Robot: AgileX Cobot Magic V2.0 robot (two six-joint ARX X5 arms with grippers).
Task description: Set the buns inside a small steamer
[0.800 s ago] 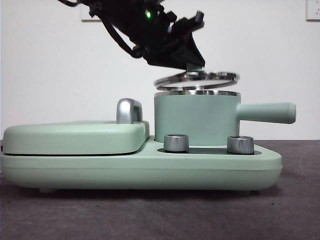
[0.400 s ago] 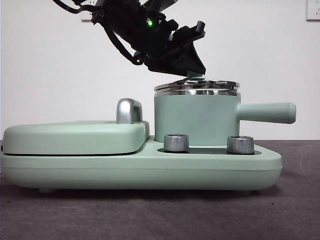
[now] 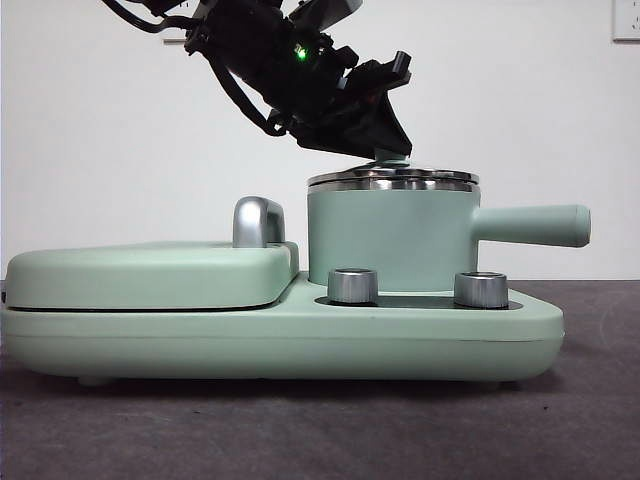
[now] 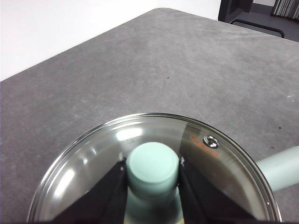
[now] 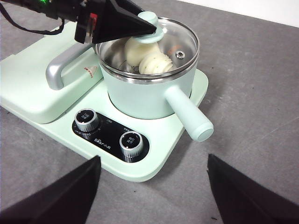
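The small steamer (image 3: 390, 240) (image 5: 140, 95) stands on the right half of the mint-green cooker base. Its glass lid (image 3: 392, 178) (image 4: 219, 163) (image 5: 184, 44) lies flat on the steel rim. My left gripper (image 3: 392, 148) (image 4: 153, 163) (image 5: 148, 27) comes down from the upper left and is shut on the lid's green knob (image 4: 153, 165). Through the glass the right wrist view shows both buns inside the pot: the smooth one (image 5: 133, 51) and the ridged one (image 5: 156, 64). My right gripper (image 5: 152, 186) hangs open above the table in front of the cooker, holding nothing.
The steamer's long handle (image 3: 530, 225) (image 5: 189, 114) sticks out to the right. A flat lidded griddle section (image 3: 150, 275) (image 5: 28, 79) with a steel handle (image 3: 258, 222) fills the left half. Two metal dials (image 3: 352, 285) (image 3: 481, 289) sit on the base's front.
The lid, tilted above the rim a second ago, has come down with my left gripper and now rests level on the steamer.
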